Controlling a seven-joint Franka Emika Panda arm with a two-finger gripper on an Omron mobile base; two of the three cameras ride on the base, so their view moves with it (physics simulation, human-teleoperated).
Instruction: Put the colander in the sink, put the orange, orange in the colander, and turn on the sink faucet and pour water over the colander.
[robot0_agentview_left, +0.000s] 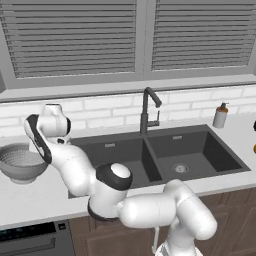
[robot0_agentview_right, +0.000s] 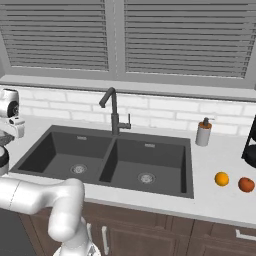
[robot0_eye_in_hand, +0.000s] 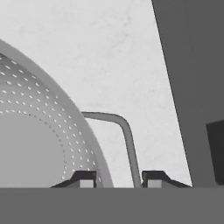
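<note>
The colander (robot0_agentview_left: 21, 162), a silver-grey bowl dotted with holes, sits on the counter left of the sink (robot0_agentview_left: 150, 162). In the hand view my gripper (robot0_eye_in_hand: 119, 178) is open at the colander (robot0_eye_in_hand: 39, 144), its fingertips (robot0_eye_in_hand: 85, 178) straddling the wire side handle (robot0_eye_in_hand: 127, 135). Two oranges lie on the counter right of the sink (robot0_agentview_right: 107, 162): one (robot0_agentview_right: 221, 178) bright, the other (robot0_agentview_right: 246, 184) redder. The sink faucet (robot0_agentview_left: 146, 112) (robot0_agentview_right: 114, 112) stands behind the divider, spout bent over the basins. No water shows at the spout.
A white soap bottle (robot0_agentview_left: 220, 116) (robot0_agentview_right: 203, 133) stands at the sink's back right corner. A dark object (robot0_agentview_right: 250, 145) is at the right edge, behind the oranges. My arm reaches across the left basin. Window blinds hang above the tiled backsplash.
</note>
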